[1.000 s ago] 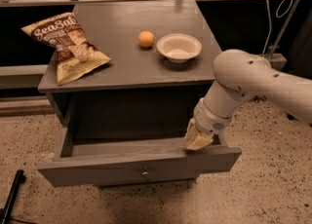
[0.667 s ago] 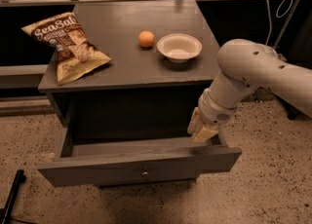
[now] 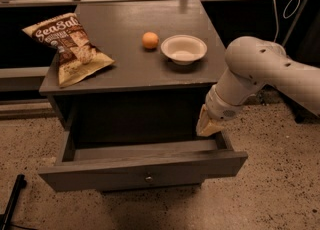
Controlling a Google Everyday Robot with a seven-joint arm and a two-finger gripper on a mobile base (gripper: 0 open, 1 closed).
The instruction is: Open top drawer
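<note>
The top drawer (image 3: 140, 168) of the grey cabinet stands pulled far out, its inside dark and showing nothing in it. Its small round metal knob (image 3: 148, 178) sits at the centre of the front. My gripper (image 3: 207, 125), with tan fingers, hangs near the drawer's right front corner, just above the right side wall and apart from the knob. The white arm reaches in from the right.
On the cabinet top (image 3: 125, 66) lie a chip bag (image 3: 70, 48) at the left, an orange (image 3: 150, 40) and a white bowl (image 3: 183, 49). A black object (image 3: 12, 201) lies on the speckled floor at bottom left. A rail and cables run behind.
My gripper has risen and pulled back a little from the drawer's right front edge toward the cabinet. The drawer has stayed open.
</note>
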